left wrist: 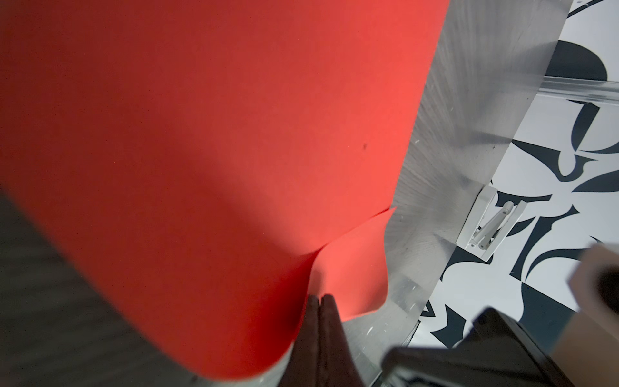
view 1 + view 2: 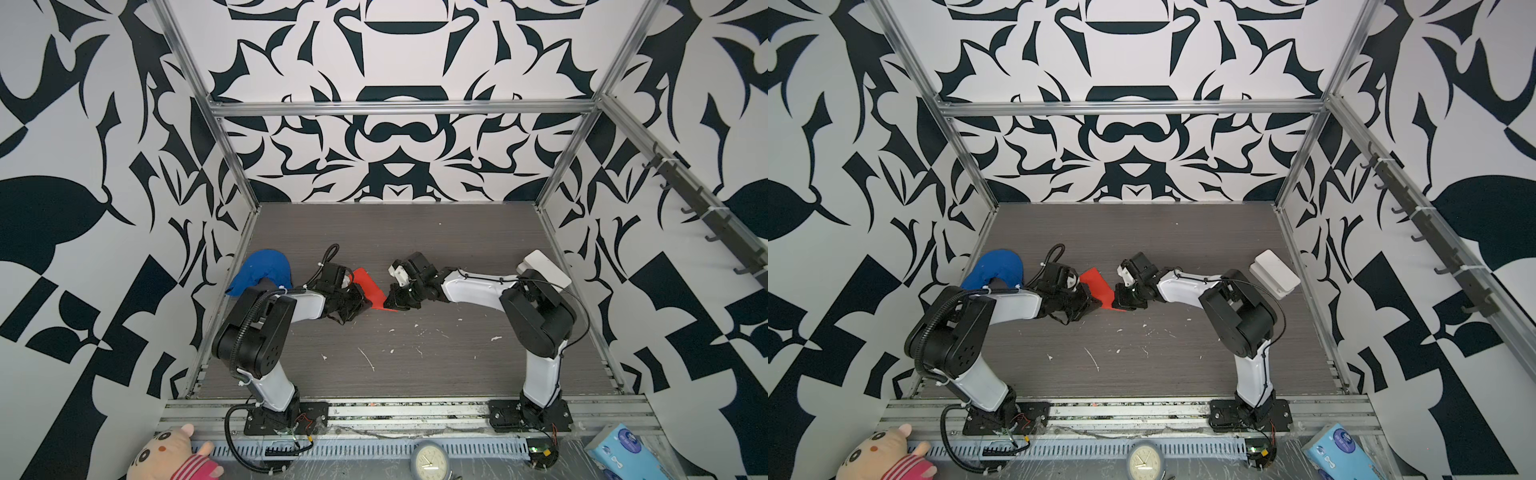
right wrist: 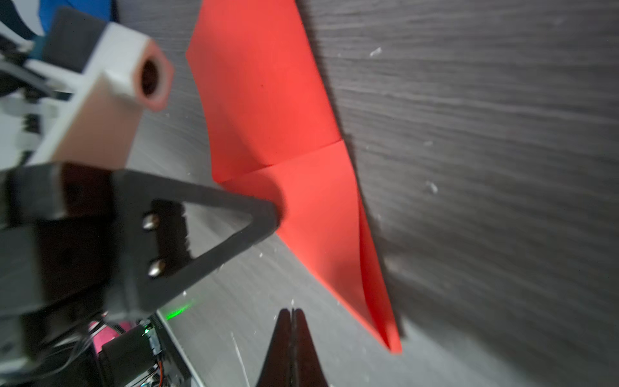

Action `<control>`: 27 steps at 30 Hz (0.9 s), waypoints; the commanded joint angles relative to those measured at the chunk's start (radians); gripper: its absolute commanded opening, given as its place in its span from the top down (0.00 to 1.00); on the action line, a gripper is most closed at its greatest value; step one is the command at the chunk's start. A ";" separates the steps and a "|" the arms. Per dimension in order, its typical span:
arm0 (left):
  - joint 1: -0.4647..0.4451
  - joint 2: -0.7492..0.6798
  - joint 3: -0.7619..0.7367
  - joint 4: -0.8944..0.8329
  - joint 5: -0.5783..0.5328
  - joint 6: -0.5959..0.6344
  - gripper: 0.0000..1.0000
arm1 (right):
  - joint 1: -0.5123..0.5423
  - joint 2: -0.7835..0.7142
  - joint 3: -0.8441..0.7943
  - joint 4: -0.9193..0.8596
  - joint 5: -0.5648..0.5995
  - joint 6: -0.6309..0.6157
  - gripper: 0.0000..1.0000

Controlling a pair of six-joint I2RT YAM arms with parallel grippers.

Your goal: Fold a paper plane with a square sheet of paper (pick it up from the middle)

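Observation:
The square sheet of paper (image 2: pixel 368 284) (image 2: pixel 1098 282) is bright red and lies mid-table, folded into a long narrow shape with a pointed end (image 3: pixel 392 341) and a cross crease. In the left wrist view one flap (image 1: pixel 201 134) stands raised close to the camera. My left gripper (image 2: pixel 365 301) (image 2: pixel 1094 301) (image 1: pixel 321 297) is shut, its tip touching the paper where the raised flap meets the lower layer; nothing red shows between its jaws. My right gripper (image 2: pixel 392 301) (image 2: pixel 1121 301) (image 3: pixel 292 310) is shut and empty over bare table, beside the paper's pointed end.
A blue cloth lump (image 2: pixel 262 270) lies behind my left arm by the left wall. A white box (image 2: pixel 546 268) sits at the right wall. White scraps (image 2: pixel 365 357) dot the front of the table. Plush toy (image 2: pixel 166 453), clock (image 2: pixel 428 459) and tissue pack (image 2: pixel 627 451) lie beyond the front rail.

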 commanded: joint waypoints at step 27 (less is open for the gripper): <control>-0.110 0.011 0.066 0.019 -0.044 0.124 0.90 | -0.041 0.065 0.020 -0.074 0.036 0.013 1.00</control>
